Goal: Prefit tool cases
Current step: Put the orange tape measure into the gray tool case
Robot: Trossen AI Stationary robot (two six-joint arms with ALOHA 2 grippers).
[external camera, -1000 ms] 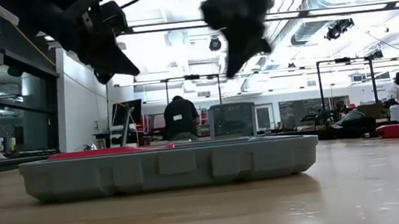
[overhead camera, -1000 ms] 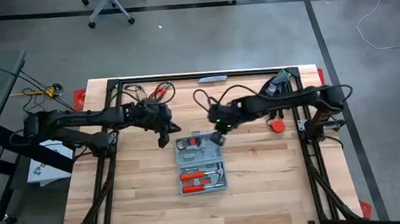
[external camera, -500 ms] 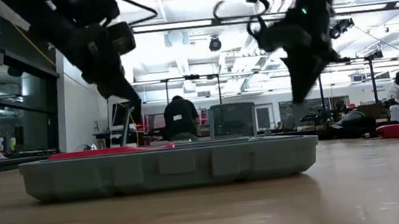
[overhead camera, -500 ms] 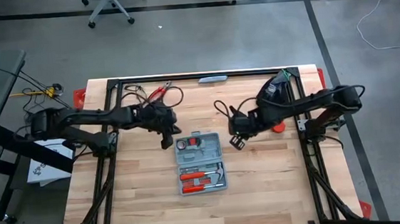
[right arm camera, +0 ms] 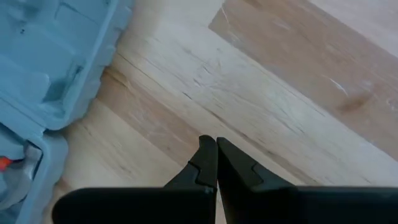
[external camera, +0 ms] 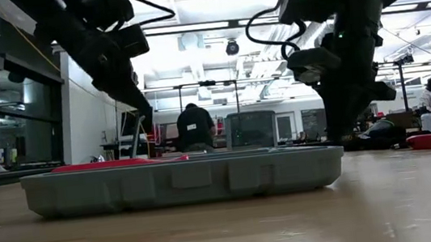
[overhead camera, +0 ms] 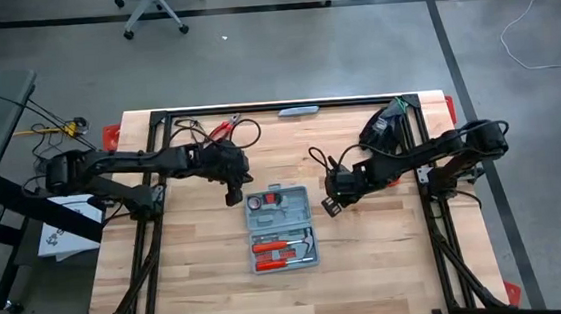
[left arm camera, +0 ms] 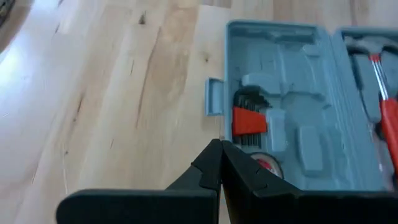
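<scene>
Right gripper (overhead camera: 329, 209) dropped beside tool case (overhead camera: 281, 227), fingers together.

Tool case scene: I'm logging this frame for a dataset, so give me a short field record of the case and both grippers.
case: tool case lies open and flat on the wooden table
contents: red-handled tools in the near half
left gripper: shut, empty, above the case's far left corner
right gripper: shut, empty, beside the case's right edge
contact: neither gripper holds the case
</scene>
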